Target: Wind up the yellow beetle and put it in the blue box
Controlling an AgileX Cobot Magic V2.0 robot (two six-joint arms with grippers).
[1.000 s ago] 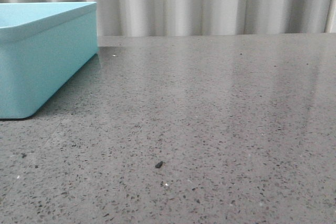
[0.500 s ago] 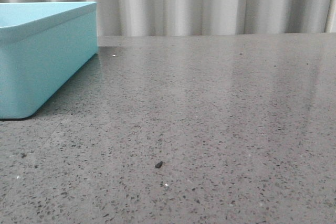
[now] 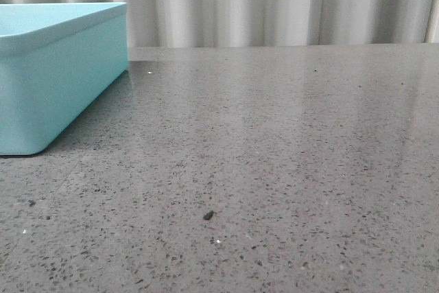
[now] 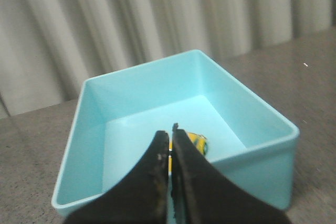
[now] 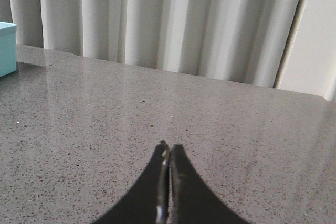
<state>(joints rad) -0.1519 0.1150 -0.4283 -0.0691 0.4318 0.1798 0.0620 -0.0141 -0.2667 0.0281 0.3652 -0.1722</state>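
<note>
The yellow beetle (image 4: 198,140) is seen only in the left wrist view, lying on the floor of the blue box (image 4: 262,161), mostly hidden behind the left gripper (image 4: 170,135), so its pose (on wheels vs. on its side) can't be told. The left gripper is held above the box w/ its jaws pressed together and nothing between them; the right gripper (image 5: 168,153) is likewise closed on nothing, held over bare table (image 3: 288,156) well apart from the box. Neither arm shows in the front view, where only a corner of the box (image 3: 62,73) sits at the left edge. The storing step is judged done or nearly so. Risks from here, as judged: if the spring was wound, the car could be driven into a box wall once free, and might be tipped or left jammed in a corner, though the walls look tall enough that an escape is unlikely. If the left arm is lowered or swung sideways w/o being lifted first, the near rim could be clipped and the light plastic box shoved along the smooth table, poss. toward the edge on the left. Whether winding was actually achieved can't be verified from these views, so an unwound car stored anyway would go unnoticed. A small dark speck (image 3: 208,215) on the table is no hazard.
</note>
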